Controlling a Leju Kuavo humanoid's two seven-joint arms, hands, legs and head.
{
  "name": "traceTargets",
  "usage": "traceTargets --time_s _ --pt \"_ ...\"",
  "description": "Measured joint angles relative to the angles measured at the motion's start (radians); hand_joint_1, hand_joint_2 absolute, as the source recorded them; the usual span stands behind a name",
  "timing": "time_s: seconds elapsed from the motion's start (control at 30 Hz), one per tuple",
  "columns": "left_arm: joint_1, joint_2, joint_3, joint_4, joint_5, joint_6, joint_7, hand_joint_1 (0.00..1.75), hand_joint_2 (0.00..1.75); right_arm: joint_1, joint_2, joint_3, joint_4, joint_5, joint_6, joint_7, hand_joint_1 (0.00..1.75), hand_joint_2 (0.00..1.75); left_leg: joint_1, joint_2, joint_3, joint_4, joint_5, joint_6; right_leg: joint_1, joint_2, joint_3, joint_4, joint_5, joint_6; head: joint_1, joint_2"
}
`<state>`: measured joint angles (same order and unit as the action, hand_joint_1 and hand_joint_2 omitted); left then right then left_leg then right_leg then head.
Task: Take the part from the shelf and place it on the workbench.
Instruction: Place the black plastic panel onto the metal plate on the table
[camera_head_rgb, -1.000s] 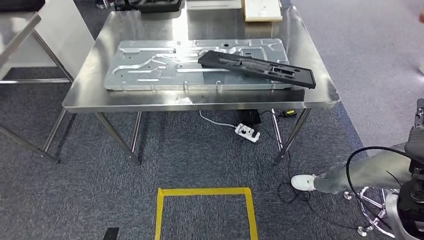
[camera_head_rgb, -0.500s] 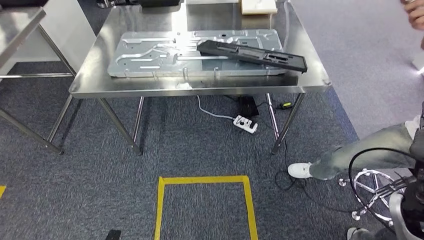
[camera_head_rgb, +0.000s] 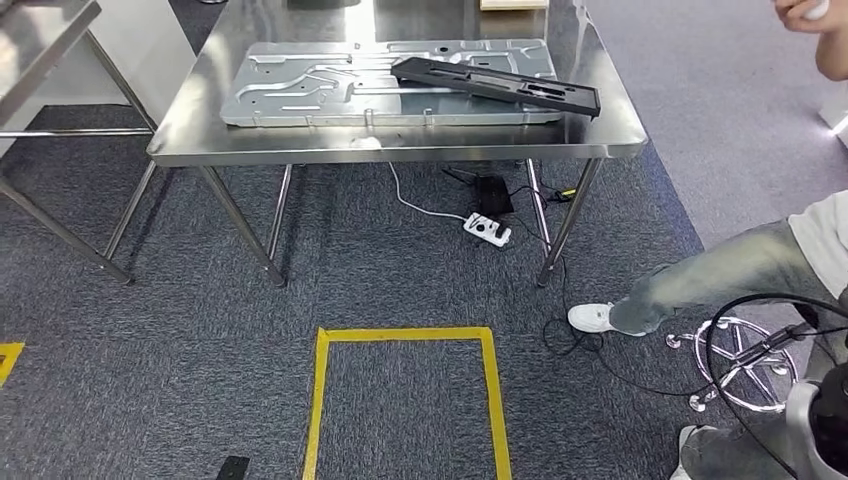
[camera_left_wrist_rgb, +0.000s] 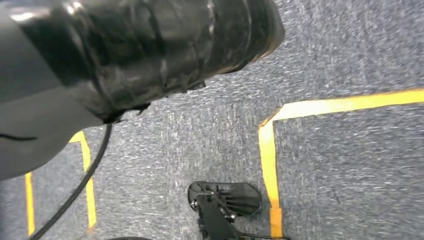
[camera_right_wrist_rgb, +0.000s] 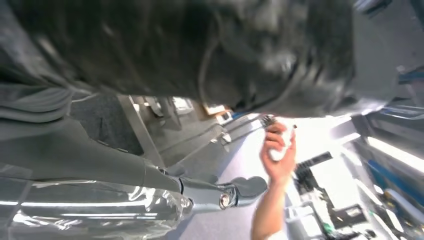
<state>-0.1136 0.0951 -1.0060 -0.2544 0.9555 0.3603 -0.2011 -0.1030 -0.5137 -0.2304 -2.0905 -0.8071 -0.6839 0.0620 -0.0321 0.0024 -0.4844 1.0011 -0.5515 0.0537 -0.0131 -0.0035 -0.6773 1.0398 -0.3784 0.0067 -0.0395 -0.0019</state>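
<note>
A long black part (camera_head_rgb: 497, 85) lies slantwise across a large embossed metal sheet (camera_head_rgb: 330, 85) on the steel tabletop (camera_head_rgb: 400, 140), in the upper middle of the head view. One end of the part reaches past the sheet's right edge, toward the tabletop's right side. A second steel table (camera_head_rgb: 45, 30) stands at the upper left.

Under the tabletop, a white power strip (camera_head_rgb: 487, 230) sits on the grey carpet (camera_head_rgb: 200, 380) with a cable running up from it. A square outlined in yellow tape (camera_head_rgb: 405, 400) marks the carpet at the lower middle.

At the right edge a person's jeans leg and white shoe (camera_head_rgb: 592, 318) stretch out beside the chrome base of a stool (camera_head_rgb: 745, 365). The person's raised hand (camera_right_wrist_rgb: 277, 152) grips something small and white in the right wrist view.

I cannot tell how either robot hand is set: both wrist views show dark blurred shapes close to the lens, and the fingers cannot be made out.
</note>
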Motion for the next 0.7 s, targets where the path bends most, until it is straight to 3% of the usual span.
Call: traceTargets --time_s 0.07,0.1,0.17,0.23,0.27,0.3,0.33,0.37,0.4,0.47,0.5,0.57,0.63,0.7 --pt "0.000 0.000 -0.001 0.000 0.000 -0.002 0.004 0.00 0.00 -0.001 0.020 -0.019 0.000 0.047 0.000 0.029 0.00 0.00 0.000 0.002 -0.003 -0.022 0.021 0.009 -0.003 -0.001 -0.002 -0.008 0.013 0.009 0.000 0.000" --pt "0.000 -0.001 -0.001 0.000 0.000 -0.003 0.006 0.00 0.00 -0.002 0.031 -0.029 0.000 0.077 0.000 0.049 0.00 0.00 0.001 0.005 -0.006 -0.032 0.037 0.014 -0.003 0.000 -0.005 -0.002 -0.002 0.013 0.000 0.000" --pt "0.001 -0.002 -0.002 0.000 -0.001 -0.003 0.011 0.00 0.00 -0.006 0.053 -0.051 -0.001 0.122 0.000 0.081 0.00 0.00 0.004 0.011 -0.020 -0.045 0.065 0.024 -0.003 0.002 -0.024 0.065 -0.085 0.019 0.002 0.000" --pt "0.001 -0.002 -0.002 0.000 -0.001 -0.001 0.013 0.00 0.00 -0.007 0.073 -0.067 -0.003 0.135 0.000 0.096 0.00 0.00 0.004 0.013 -0.048 -0.043 0.087 0.029 -0.006 0.002 -0.045 0.184 -0.172 0.027 0.002 0.000" --pt "0.001 -0.002 -0.002 0.000 -0.001 0.000 0.013 0.00 0.00 -0.006 0.082 -0.073 -0.003 0.132 0.000 0.099 0.00 0.00 0.005 0.013 -0.064 -0.040 0.097 0.027 -0.009 0.002 -0.046 0.228 -0.181 0.032 0.002 0.000" --pt "0.001 -0.002 -0.002 0.000 -0.001 0.001 0.013 0.00 0.00 -0.003 0.091 -0.080 -0.003 0.127 0.000 0.099 0.00 0.00 0.006 0.014 -0.082 -0.034 0.106 0.024 -0.013 0.002 -0.034 0.247 -0.170 0.038 0.002 0.000" --pt "0.002 -0.002 -0.002 0.000 -0.001 0.002 0.012 0.00 0.00 -0.001 0.098 -0.085 -0.003 0.121 0.000 0.097 0.00 0.00 0.008 0.014 -0.102 -0.026 0.114 0.021 -0.018 0.002 -0.007 0.233 -0.145 0.044 0.002 0.000" --pt "0.002 -0.003 -0.002 0.000 0.000 0.002 0.012 0.00 0.00 0.000 0.103 -0.090 -0.003 0.115 0.000 0.095 0.00 0.00 0.010 0.014 -0.121 -0.014 0.120 0.016 -0.024 0.001 0.036 0.187 -0.124 0.051 0.003 0.000" --pt "0.003 -0.002 -0.002 0.000 0.000 0.002 0.011 0.00 0.00 0.001 0.107 -0.094 -0.003 0.110 0.000 0.092 0.00 0.00 0.011 0.013 -0.142 0.002 0.124 0.010 -0.026 0.002 0.085 0.122 -0.122 0.056 0.003 0.000" --pt "0.004 -0.001 -0.002 0.000 0.000 0.002 0.010 0.00 0.00 0.006 0.114 -0.102 -0.006 0.105 0.000 0.085 0.00 0.00 0.012 0.011 -0.171 0.030 0.132 -0.002 -0.024 0.004 0.147 0.026 -0.143 0.048 0.003 0.000" --pt "0.005 -0.001 -0.002 0.000 0.000 0.002 0.010 0.00 0.00 0.009 0.118 -0.106 -0.008 0.102 0.000 0.081 0.00 0.00 0.012 0.010 -0.180 0.038 0.137 -0.008 -0.019 0.007 0.153 0.007 -0.153 0.039 0.002 0.000" --pt "0.008 -0.001 -0.002 0.000 -0.001 0.001 0.011 0.00 0.00 0.016 0.127 -0.112 -0.009 0.097 0.000 0.066 0.00 0.00 0.016 0.008 -0.189 0.044 0.145 -0.019 -0.017 0.007 0.141 0.007 -0.144 0.017 0.004 0.000" --pt "0.009 -0.003 -0.003 0.000 -0.002 0.000 0.011 0.00 0.00 0.022 0.136 -0.115 -0.012 0.086 0.000 0.049 0.00 0.00 0.022 0.007 -0.208 0.082 0.102 -0.031 -0.016 0.006 0.126 0.006 -0.126 -0.001 0.002 0.000" --pt "0.008 -0.004 -0.005 0.000 -0.004 -0.001 0.010 0.00 0.00 0.030 0.143 -0.115 -0.016 0.079 0.000 0.031 0.00 0.00 0.026 0.006 -0.238 0.186 0.009 -0.040 -0.014 0.005 0.103 0.005 -0.106 -0.012 0.000 0.000"
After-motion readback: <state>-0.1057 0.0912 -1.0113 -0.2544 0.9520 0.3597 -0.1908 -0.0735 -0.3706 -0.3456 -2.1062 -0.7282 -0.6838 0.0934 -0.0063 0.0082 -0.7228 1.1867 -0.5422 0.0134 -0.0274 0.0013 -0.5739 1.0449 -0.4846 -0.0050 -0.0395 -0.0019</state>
